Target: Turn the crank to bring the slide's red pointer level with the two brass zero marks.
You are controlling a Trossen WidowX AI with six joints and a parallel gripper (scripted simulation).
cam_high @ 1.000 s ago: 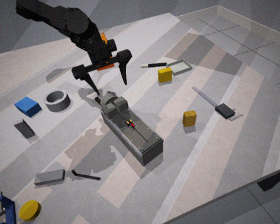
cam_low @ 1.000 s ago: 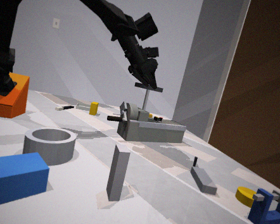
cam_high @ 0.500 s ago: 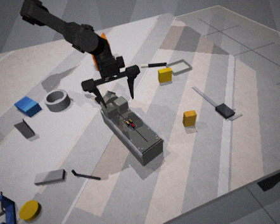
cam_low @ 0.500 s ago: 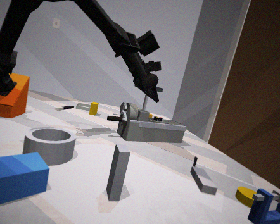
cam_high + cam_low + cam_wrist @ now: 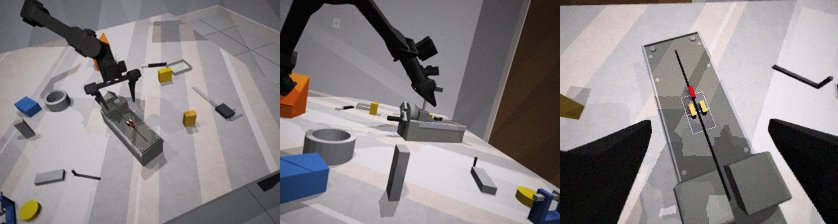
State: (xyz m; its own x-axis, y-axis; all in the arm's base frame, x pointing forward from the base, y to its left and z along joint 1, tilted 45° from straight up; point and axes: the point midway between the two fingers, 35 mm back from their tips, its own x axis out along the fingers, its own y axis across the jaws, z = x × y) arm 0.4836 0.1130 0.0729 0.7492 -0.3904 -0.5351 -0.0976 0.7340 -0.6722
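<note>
The grey machine stands on the table with a slotted top. Its red pointer sits off the two brass marks, towards the end away from the crank; one brass mark and the other brass mark flank the slot. The crank's dark handle sticks out sideways at the housing end in the exterior view; it is hidden in the top view and out of the wrist view. My gripper is open and empty above the machine, clear of the handle.
A grey ring, a blue block and an upright grey slab stand on the crank's side. A yellow block and an orange-yellow block stand on the other side.
</note>
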